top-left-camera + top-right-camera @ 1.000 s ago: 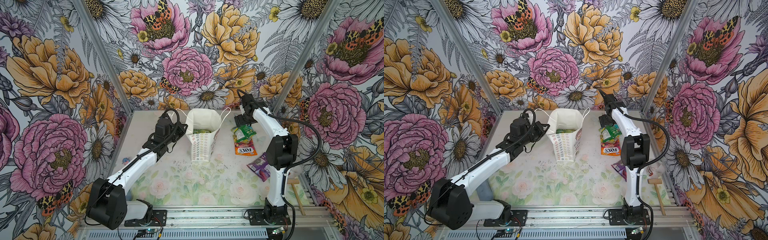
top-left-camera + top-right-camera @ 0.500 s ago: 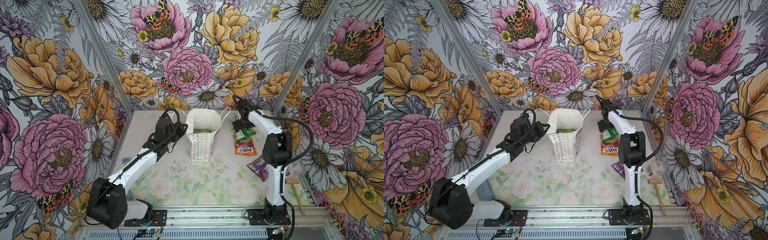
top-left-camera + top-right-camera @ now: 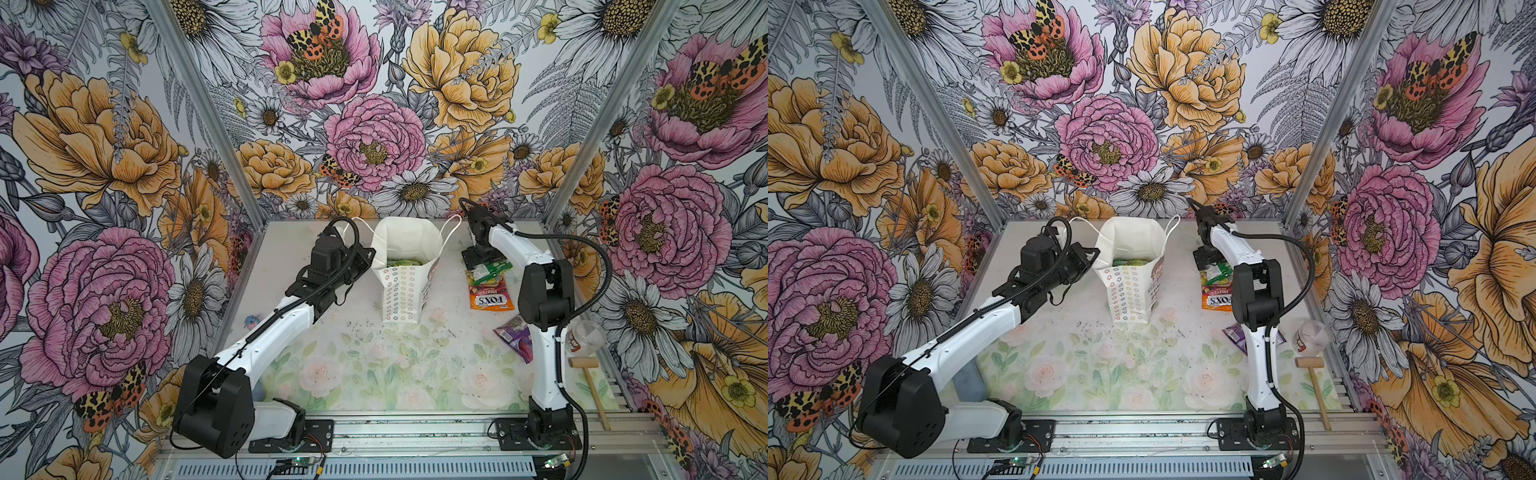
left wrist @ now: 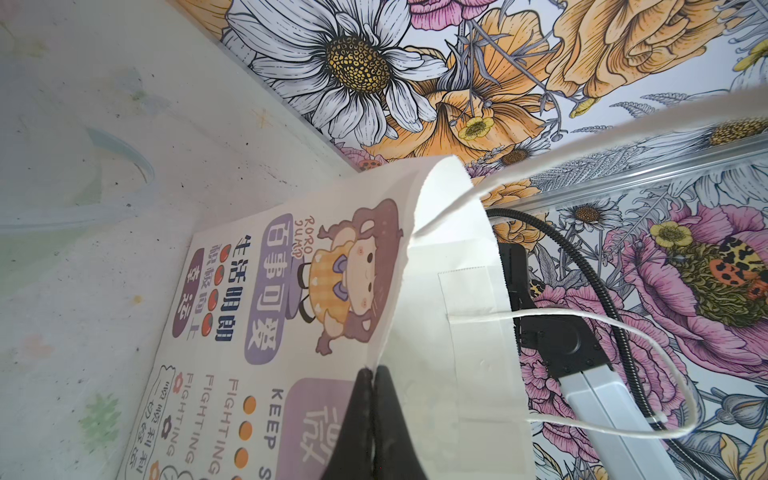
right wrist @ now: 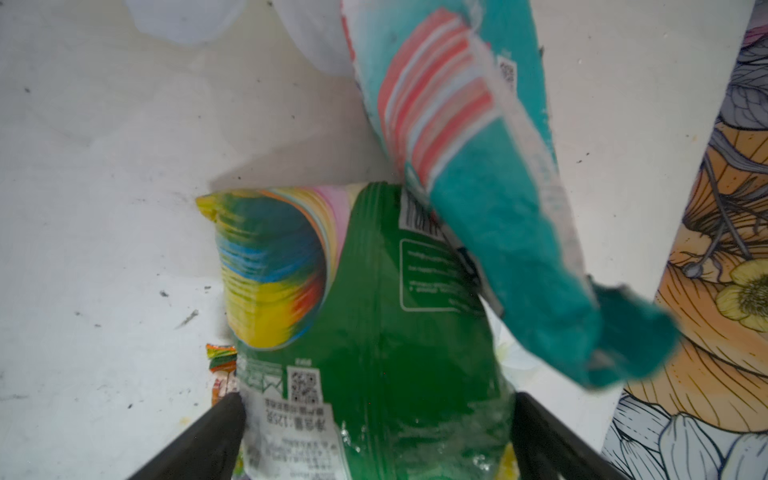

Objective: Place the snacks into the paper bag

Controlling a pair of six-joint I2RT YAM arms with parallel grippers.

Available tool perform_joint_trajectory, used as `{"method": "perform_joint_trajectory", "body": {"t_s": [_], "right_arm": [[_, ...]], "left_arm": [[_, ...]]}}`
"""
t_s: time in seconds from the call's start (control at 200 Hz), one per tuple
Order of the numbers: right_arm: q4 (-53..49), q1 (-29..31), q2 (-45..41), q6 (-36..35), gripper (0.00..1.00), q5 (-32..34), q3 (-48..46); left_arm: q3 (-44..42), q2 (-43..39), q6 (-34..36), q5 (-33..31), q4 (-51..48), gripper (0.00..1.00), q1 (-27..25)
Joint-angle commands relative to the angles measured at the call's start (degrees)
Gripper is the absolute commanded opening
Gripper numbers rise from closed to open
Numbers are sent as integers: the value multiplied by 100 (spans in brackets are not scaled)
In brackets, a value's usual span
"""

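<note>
Status: partly complete.

Bag (image 3: 401, 286): stands upright and open at the back middle of the table (image 3: 374, 374), in both top views. The left gripper (image 4: 371, 382) is pressed together on the bag's rim, pinching the paper edge and, by the look of it, holding the mouth open. One cord handle loops loose beside it.

Done: at least one green-yellow item, the bagged packet (image 3: 401, 262), lies inside the mouth. Whether more lie beneath it cannot be told.

Outstanding, all on the table to the right of the bag:
- Green packet (image 5: 374, 311), nearest the back. The right gripper (image 5: 376, 409) is spread wide with a finger on either side of it. No closure is made, and the packet lies flat on the table.
- Teal packet (image 5: 498, 208), lying aslant across the far end of the green packet, touching it.
- Orange packet (image 3: 490, 297), marked FOX'S, just in front of the green one.
- Purple packet (image 3: 515, 336), nearer the front, partly hidden behind the right arm.

Not for bagging: the cup (image 3: 586, 334) and mallet (image 3: 584, 363) at the right edge.

Assessment: four packets are left to bag. The step in hand appears to be the pick of the green packet, and the overlapping teal one may shift or ride along on the lift.
</note>
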Motion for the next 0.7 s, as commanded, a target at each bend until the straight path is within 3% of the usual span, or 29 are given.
{"method": "perform_joint_trajectory", "body": {"t_s": [0.0, 0.695], "right_arm": [[19, 57, 132, 86, 100, 258, 49], [8, 136, 91, -161, 100, 274, -582]], "left_arm": [[92, 26, 71, -41, -7, 0, 11], [66, 69, 53, -23, 36, 0, 9]]}}
